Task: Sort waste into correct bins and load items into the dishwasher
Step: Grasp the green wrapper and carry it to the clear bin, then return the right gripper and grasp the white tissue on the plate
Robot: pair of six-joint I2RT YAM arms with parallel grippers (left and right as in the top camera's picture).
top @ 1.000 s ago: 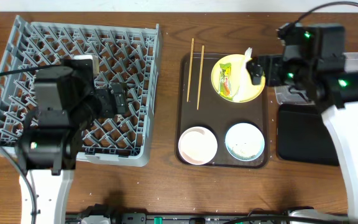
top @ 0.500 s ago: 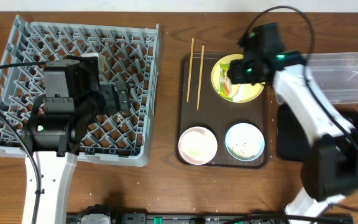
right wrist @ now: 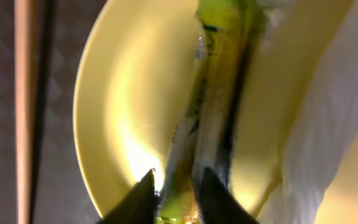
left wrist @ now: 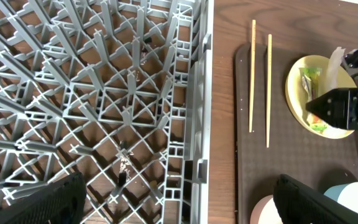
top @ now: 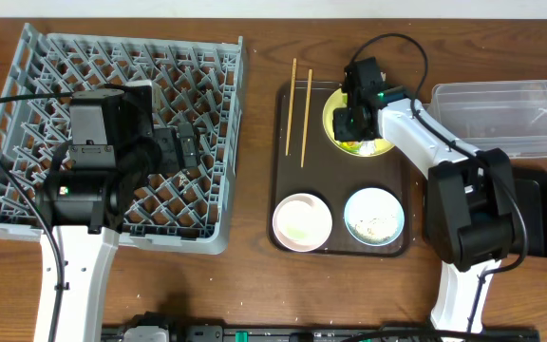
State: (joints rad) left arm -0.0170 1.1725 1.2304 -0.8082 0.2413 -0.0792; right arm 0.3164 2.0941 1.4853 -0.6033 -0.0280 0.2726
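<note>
Overhead, the left claw (top: 183,152) hangs over the grey dish rack (top: 188,66), I think so it is ready when a dish comes its way. The right claw (top: 352,122) is down over the yellow plate (top: 330,112), which sits at the back of the brown serving tray (top: 335,176). Two chopsticks (top: 293,109) lie side by side on that tray just beside the plate. The white bowl (top: 302,220) and the light blue bowl (top: 374,215) sit at the front. The clear tub (top: 497,119) and the black tray (top: 535,218) wait on the right arm's side, so trash should have only a short trip. In the left wrist view, the left claw (left wrist: 179,180) has its fingers wide apart with nothing between them, only rack below. Far across, the snack wrapper (left wrist: 308,81) and the white napkin (left wrist: 335,62) lie on the plate. In the right wrist view, the right claw (right wrist: 176,190) is pinched together on the near end of the wrapper. The wrapper runs away from it across the plate, and the napkin lies along its right side. I think it grabs the end because a flat thing lifts best from an edge. The trash has to come off first, and then the plate can go in the rack.
</note>
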